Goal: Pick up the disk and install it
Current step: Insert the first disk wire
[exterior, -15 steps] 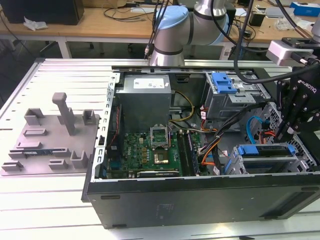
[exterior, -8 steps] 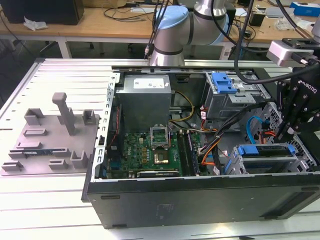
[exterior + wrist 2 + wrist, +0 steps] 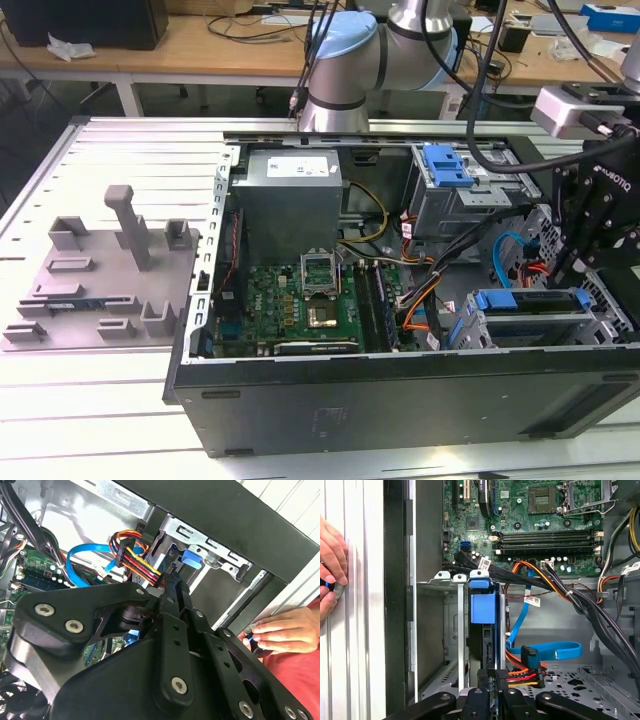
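Looking into the case, we are seeing the disk point(image 3: 482, 630), blue-framed, sitting upright in its bay just ahead of our gripper point(image 3: 492, 677), whose fingers are at the disk's end.

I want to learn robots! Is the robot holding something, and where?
It cannot be told: the gripper is at the end of the disk, which sits in a bay.

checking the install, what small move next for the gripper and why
Probably a gentle push along the slot: the silver hard drive in its blue plastic carrier already stands inside the silver metal cage, gripper at its cable end.
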